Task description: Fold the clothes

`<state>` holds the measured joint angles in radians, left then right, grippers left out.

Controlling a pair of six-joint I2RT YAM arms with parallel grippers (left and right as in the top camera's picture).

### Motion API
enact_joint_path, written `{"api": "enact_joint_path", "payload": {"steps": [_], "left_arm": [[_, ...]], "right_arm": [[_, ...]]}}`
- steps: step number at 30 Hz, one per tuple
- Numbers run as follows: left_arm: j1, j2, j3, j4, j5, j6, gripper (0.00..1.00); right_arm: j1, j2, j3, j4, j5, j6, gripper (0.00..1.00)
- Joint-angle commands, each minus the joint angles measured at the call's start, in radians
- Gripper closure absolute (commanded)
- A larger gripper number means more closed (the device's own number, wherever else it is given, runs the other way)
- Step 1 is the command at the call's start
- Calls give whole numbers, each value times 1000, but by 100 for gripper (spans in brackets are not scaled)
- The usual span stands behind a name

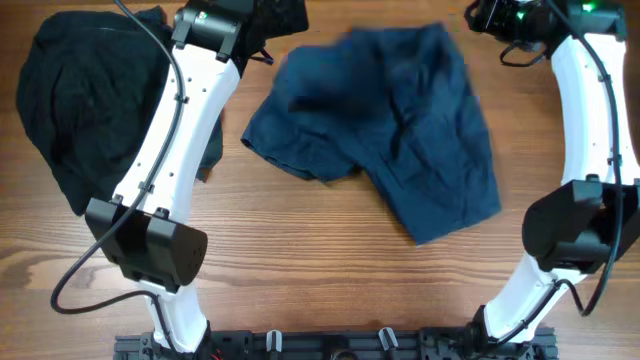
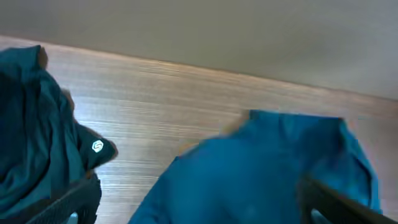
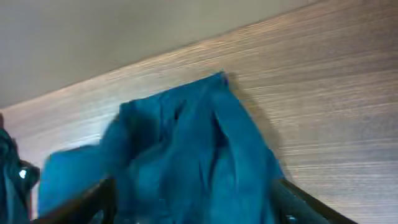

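The shorts [image 1: 390, 120] are noted lying crumpled on the tabletop [image 1: 300, 260] by the middle of its far edge, with the long axis slanting from far left towards the near right corner. The left pincer [image 2: 199, 186] and right pincer [image 3: 193, 186] are both seen spread wide with nothing held. They flank the far end of the shorts, and neither is judged clearly nearer.

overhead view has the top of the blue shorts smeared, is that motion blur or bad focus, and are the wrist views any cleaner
Overhead: probably motion blur, since only the upper part of the shorts is smeared while their lower leg and the table grain are crisp. Left wrist: shorts soft-edged, wood grain sharper. Right wrist: their left side is streaked, the grain beside them sharp.
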<state>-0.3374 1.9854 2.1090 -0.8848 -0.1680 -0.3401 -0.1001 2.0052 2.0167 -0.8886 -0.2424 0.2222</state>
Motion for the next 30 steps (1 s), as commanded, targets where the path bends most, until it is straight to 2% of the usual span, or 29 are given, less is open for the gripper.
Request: {"api": "enact_joint_path", "payload": {"steps": [1,4,6,8,10,11,14,16,20,26,30], "left_arm": [[7,2,15,-29,-14,48,0],[7,3,14,-126,29,49,1],[5,3,14,-156,29,48,7],[0,3,14,-156,29,48,31],[-7,3,14,-140,29,48,45],[-14,3,14,-123,29,50,47],[-42,6,14,-56,38,145,43],[-68,11,14,-1,90,257,32],[-119,70,14,80,158,402,18],[-193,243,14,184,169,504,3],[-242,336,14,224,168,521,1]], "right_arm": [[-3,-68,16,-36,-35,16,20],[4,-118,16,-183,-85,-13,21],[21,-118,14,-270,-111,-35,25],[59,-113,-15,-318,-120,-68,26],[94,-112,-50,-317,-122,-65,26],[118,-111,-73,-294,-143,-63,26],[159,-111,-133,-223,-162,-48,26],[149,-111,-158,-192,-163,-24,26],[35,-119,-150,-174,-201,16,26],[-156,-121,-150,-213,-264,-61,25],[-201,-121,-150,-238,-263,-90,24]]}}
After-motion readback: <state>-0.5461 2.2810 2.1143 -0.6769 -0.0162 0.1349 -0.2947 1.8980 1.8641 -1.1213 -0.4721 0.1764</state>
